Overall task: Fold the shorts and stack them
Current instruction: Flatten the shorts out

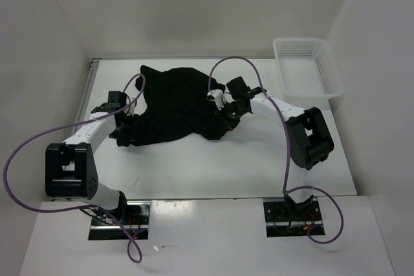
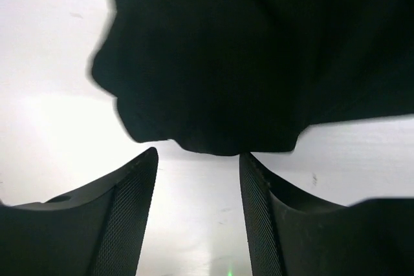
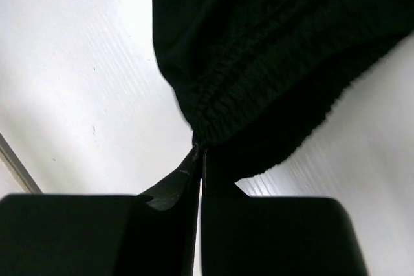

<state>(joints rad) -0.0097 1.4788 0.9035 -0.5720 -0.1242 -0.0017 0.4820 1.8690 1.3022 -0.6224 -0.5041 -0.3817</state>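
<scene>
The black shorts (image 1: 178,105) lie crumpled across the middle of the white table. My left gripper (image 1: 124,128) is at their left edge; in the left wrist view it (image 2: 197,159) is open, with a fold of the shorts (image 2: 246,63) just beyond the fingertips and nothing between the jaws. My right gripper (image 1: 228,113) is at the shorts' right side; in the right wrist view it (image 3: 199,150) is shut on the gathered waistband of the shorts (image 3: 259,50), which hangs lifted off the table.
A white mesh basket (image 1: 307,66) stands at the back right of the table. White walls close in the left, back and right sides. Purple cables loop over both arms.
</scene>
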